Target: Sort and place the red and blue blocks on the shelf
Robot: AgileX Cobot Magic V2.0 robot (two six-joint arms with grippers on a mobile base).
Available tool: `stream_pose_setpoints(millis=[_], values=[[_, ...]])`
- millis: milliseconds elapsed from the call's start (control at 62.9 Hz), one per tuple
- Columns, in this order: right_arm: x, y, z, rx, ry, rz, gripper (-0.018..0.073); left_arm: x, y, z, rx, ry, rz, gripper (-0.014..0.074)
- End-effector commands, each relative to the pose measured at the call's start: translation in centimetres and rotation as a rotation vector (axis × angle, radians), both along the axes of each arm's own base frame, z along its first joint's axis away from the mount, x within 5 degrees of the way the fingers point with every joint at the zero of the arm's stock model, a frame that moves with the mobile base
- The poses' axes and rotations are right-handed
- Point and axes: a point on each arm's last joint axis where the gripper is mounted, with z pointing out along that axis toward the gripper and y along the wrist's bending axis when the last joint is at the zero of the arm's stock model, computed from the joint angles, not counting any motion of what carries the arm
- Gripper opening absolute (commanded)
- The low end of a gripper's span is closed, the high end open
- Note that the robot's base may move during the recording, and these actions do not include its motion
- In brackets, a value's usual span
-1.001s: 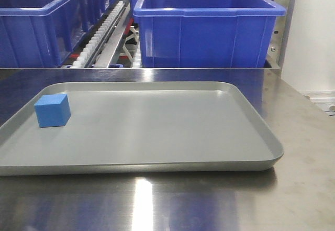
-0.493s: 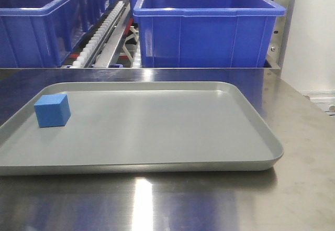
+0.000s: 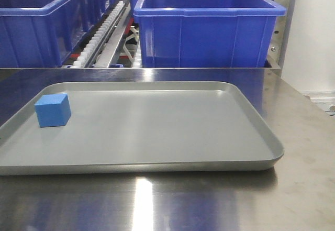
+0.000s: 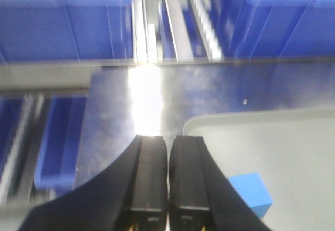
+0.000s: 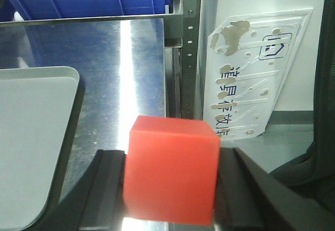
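The blue block [image 3: 52, 110] sits where it sat a second ago, near the far left corner of the shallow grey tray [image 3: 157, 131]. In the front view I find nothing that has shifted between then and now.

The red block [image 5: 172, 171] shows only in the right wrist view. There the right gripper [image 5: 171, 181] holds it, black fingers [image 5: 107, 189] pressed on two opposite sides, with the steel counter [image 5: 136, 84] and the tray's rounded corner lying beyond it. The front view shows neither arm nor the red block.

The left wrist view, which is blurred, gives me the left gripper [image 4: 168, 143]. Its fingers [image 4: 149, 173] are brought together until they meet, with nothing between them. They are over the counter just off the tray's corner, and the blue block lies to their right, apart from them.

Both blocks are plain matte cubes with clean edges. The red one is bright. The blue one is mid-toned, with its top face lighter than its sides.

Behind the tray, the shelf [image 3: 102, 37] with its white roller rails carries large blue bins [image 3: 209, 32], one at the right and one at the left. The right wrist view shows a perforated steel upright [image 5: 189, 32] and, beside it, a white placard [image 5: 251, 84] with printed characters.
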Motion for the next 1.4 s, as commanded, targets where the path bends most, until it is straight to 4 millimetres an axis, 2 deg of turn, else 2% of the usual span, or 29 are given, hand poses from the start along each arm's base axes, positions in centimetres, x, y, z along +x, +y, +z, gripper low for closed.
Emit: stream_pose_setpoints(millis=[0,159,604,1001,1065,1145,1304,1383], values=[[0.2,-0.1,1.6,-0.005,-0.110,-0.002,0.0056,1.8,-0.5,1.9,-0.023,0.017,-0.003,0.0132],[0.2,-0.1,1.6,-0.005,-0.108,-0.002,0.0056,2.9,-1.0,2.0,-0.002,0.133,-0.015,0.0132],[0.2,-0.1,1.6,-0.005,-0.107,-0.002,0.0056,3.1,-1.0,2.3,0.015,0.107,-0.017,0.0132],[0.2,-0.1,1.6,-0.005,-0.107,-0.002,0.0056,2.6,-1.0,1.2,0.020,0.230,-0.017,0.0141],[0.2,-0.1,1.6,-0.005,-0.107,-0.002,0.0056,2.5,-1.0,1.0,0.024,0.260,-0.018,0.0170],[0.2,-0.1,1.6,-0.005,-0.107,-0.002,0.0056,2.3,-1.0,0.8,0.012,0.289,-0.018,0.0250],[0.2,-0.1,1.6,-0.005,-0.107,-0.002,0.0056,2.3,-1.2,0.7,-0.034,0.311,-0.019,0.0510],[0.2,-0.1,1.6,-0.005,-0.107,-0.002,0.0056,2.3,-1.4,0.7,-0.081,0.321,-0.019,0.0546]])
